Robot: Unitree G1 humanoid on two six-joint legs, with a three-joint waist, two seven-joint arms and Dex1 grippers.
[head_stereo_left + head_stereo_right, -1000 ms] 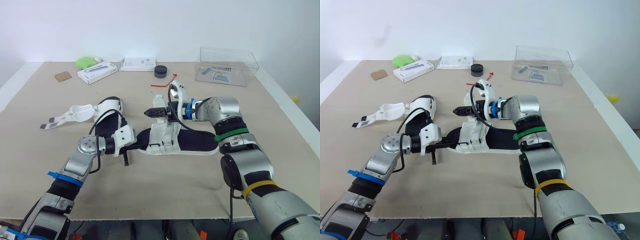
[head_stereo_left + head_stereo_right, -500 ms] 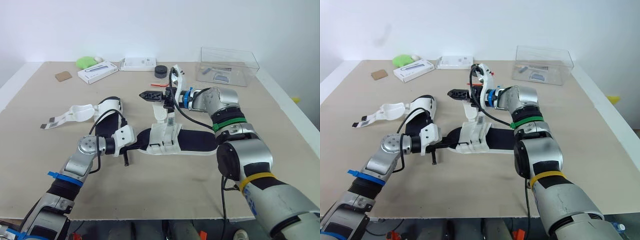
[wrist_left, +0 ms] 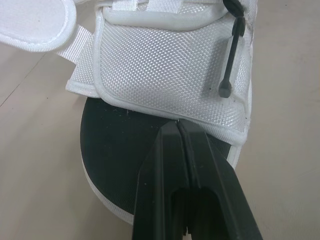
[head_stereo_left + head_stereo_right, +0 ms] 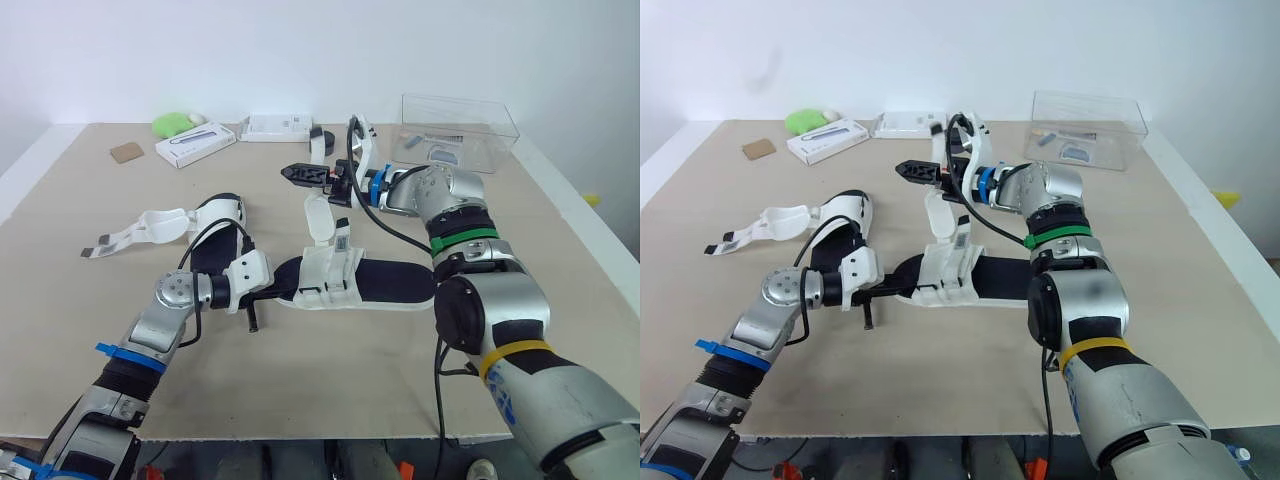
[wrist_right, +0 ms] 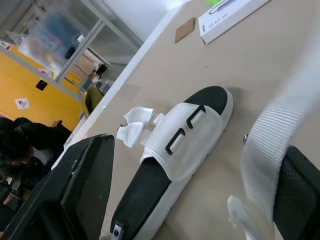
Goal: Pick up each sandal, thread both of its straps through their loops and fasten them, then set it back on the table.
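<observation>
A black-soled sandal with a white upper (image 4: 372, 285) lies flat mid-table. My left gripper (image 4: 262, 293) is shut on the sole's edge at one end, its fingers (image 3: 177, 150) pressed together just below the white mesh upper (image 3: 165, 65). My right gripper (image 4: 296, 173) hovers above and behind the sandal with its fingers (image 5: 85, 190) spread open. One white strap (image 4: 322, 215) rises from the upper and rests against the other finger (image 5: 300, 195). A second sandal (image 4: 215, 225) lies to the left, its loose straps (image 4: 130, 232) stretched flat on the table.
At the back of the table stand a clear plastic box (image 4: 458, 132), a white carton (image 4: 195, 144), a flat white box (image 4: 275, 127), a green lump (image 4: 172, 124) and a brown card (image 4: 127, 152). The table's front edge (image 4: 300, 437) runs close below my arms.
My right gripper has risen and moved toward the back of the table, drawing the white strap up off the sandal. The left gripper and both sandals have stayed put.
</observation>
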